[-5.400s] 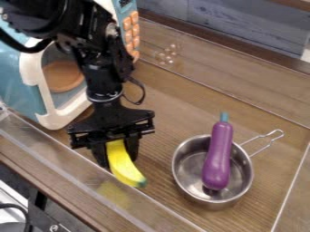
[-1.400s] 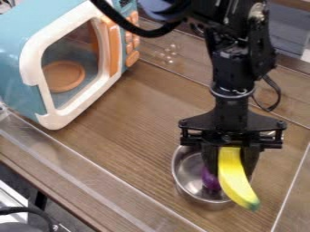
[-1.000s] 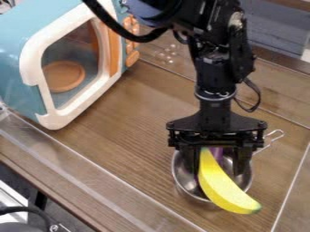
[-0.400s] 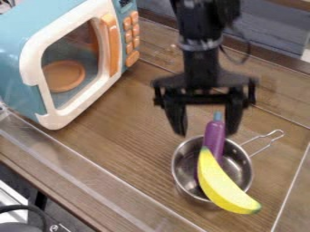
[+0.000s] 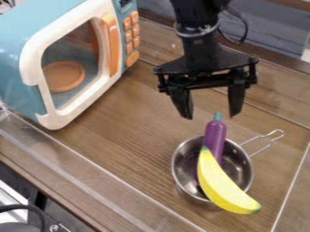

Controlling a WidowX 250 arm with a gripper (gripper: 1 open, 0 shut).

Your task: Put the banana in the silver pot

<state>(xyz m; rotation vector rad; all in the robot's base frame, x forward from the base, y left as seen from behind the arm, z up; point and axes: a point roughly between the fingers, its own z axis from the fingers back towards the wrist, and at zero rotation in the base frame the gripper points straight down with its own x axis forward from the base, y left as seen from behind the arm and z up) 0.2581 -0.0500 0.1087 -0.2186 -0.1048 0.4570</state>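
The yellow banana (image 5: pixel 222 185) lies across the silver pot (image 5: pixel 186 175), its lower end hanging over the pot's front right rim. Beside it in the pot a purple eggplant (image 5: pixel 216 138) leans upright. The pot's wire loop handle (image 5: pixel 271 139) points right. My gripper (image 5: pixel 208 100) hangs above and behind the pot, open, with nothing between its two black fingers, clear of the banana.
A teal-and-white toy microwave (image 5: pixel 61 54) stands at the back left with its door closed and a brown dish inside. The wooden table's front edge (image 5: pixel 72 204) runs along the lower left. A raised ledge lies at the back right.
The gripper carried the banana to the pot, let it go there, then rose and drew back, open. The banana now rests on the pot.
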